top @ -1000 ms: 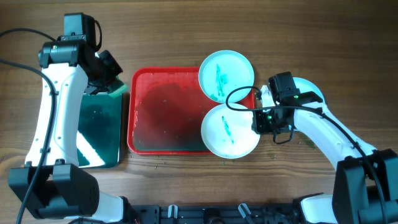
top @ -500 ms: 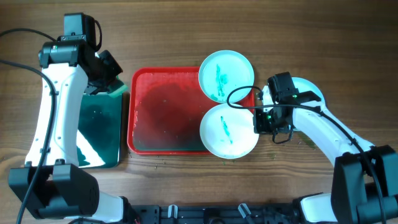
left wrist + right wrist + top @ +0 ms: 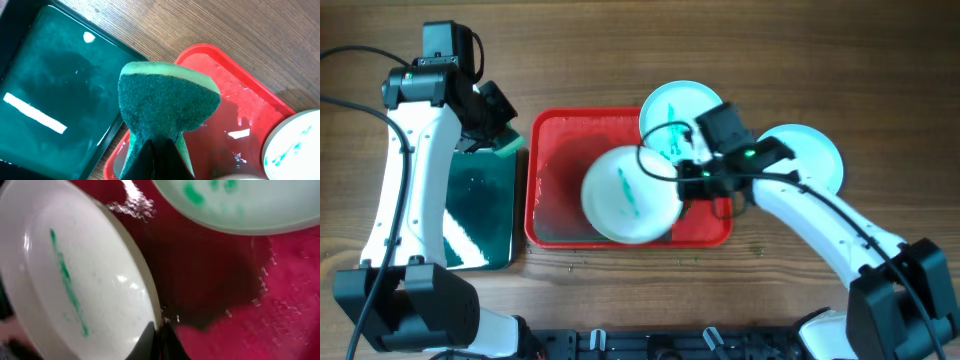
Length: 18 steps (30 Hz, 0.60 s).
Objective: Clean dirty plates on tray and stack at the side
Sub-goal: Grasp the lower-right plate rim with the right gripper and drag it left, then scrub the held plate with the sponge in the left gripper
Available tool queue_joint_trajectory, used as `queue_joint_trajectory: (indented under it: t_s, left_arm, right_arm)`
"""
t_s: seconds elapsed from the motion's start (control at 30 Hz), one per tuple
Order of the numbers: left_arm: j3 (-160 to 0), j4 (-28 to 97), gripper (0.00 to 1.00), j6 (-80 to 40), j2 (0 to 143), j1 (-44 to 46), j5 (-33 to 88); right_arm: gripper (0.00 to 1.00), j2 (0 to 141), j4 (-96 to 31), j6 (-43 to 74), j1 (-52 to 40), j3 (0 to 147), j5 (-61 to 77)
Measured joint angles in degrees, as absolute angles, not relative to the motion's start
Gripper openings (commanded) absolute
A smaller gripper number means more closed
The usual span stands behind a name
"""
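Observation:
The red tray [image 3: 560, 145] lies mid-table. My right gripper [image 3: 682, 186] is shut on the rim of a smeared plate [image 3: 628, 195], which it holds tilted over the tray's middle; the plate also shows in the right wrist view [image 3: 75, 280]. A second smeared plate [image 3: 672, 112] rests on the tray's far right corner, also seen in the right wrist view [image 3: 240, 205]. A third plate [image 3: 810, 150] lies on the table right of the tray. My left gripper [image 3: 160, 150] is shut on a green sponge [image 3: 167, 105] above the tray's left edge [image 3: 260, 100].
A black tray with a green inside [image 3: 475, 205] lies left of the red tray, also in the left wrist view [image 3: 45, 100]. Wet patches and small green specks lie on the red tray's floor [image 3: 280, 280].
My right gripper has dragged the near plate leftward from the tray's right edge to over its middle. This uncovered the third plate on the table. The left arm has not moved.

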<state>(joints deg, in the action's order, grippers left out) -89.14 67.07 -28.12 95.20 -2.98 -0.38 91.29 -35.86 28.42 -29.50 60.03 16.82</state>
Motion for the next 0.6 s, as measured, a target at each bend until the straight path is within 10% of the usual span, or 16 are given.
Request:
queue_joint_trajectory:
  t_s: [0.37,0.6]
  left_arm:
    - [-89.1,67.1,0.04,-28.1,95.2,-3.0,-0.4]
    - [-89.1,67.0,0.04,-28.1,95.2,-3.0,-0.4]
  right_arm:
    - [0.05,107.4,-25.3,42.5,-39.7,67.6,7.0]
    - [0.35,108.9,-28.8,38.5,-39.7,72.4,7.0]
